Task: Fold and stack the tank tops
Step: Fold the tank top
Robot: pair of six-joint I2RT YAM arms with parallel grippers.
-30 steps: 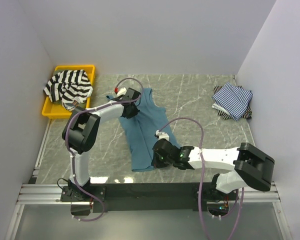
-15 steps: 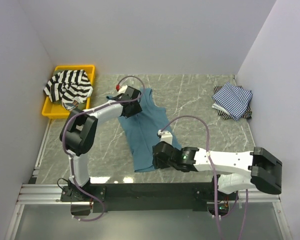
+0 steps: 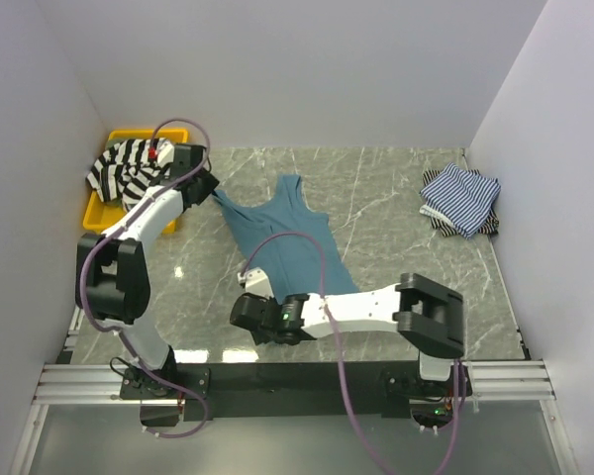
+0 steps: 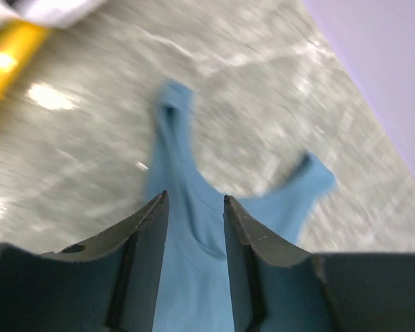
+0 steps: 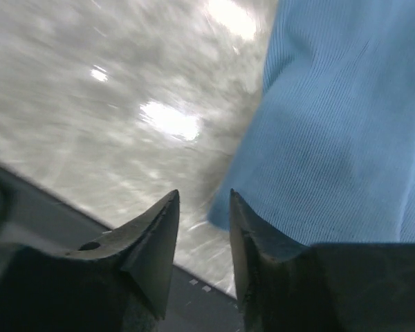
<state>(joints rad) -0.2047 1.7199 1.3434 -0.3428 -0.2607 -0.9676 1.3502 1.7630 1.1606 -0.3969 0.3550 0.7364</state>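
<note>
The teal-blue tank top (image 3: 282, 237) lies spread flat in the middle of the table, straps toward the back. My left gripper (image 3: 206, 186) hovers open and empty just left of its left strap; in the left wrist view the top (image 4: 277, 207) shows beyond the gripper (image 4: 196, 200). My right gripper (image 3: 246, 312) is open and empty at the hem's near-left corner, with the cloth (image 5: 346, 138) beside the gripper (image 5: 204, 197). A black-and-white striped tank top (image 3: 129, 166) is bunched in the tray. Thin blue-and-white striped tank tops (image 3: 460, 198) are piled at the far right.
The yellow tray (image 3: 148, 133) stands at the back left against the wall, close to my left arm; its edge (image 4: 7, 52) shows in the left wrist view. White walls close in the table at the left, back and right. The black base rail (image 3: 297, 376) runs along the near edge.
Both grippers have opened and let go of the teal top. The left arm has swung left toward the tray; the right arm has swept left to the hem's corner.
</note>
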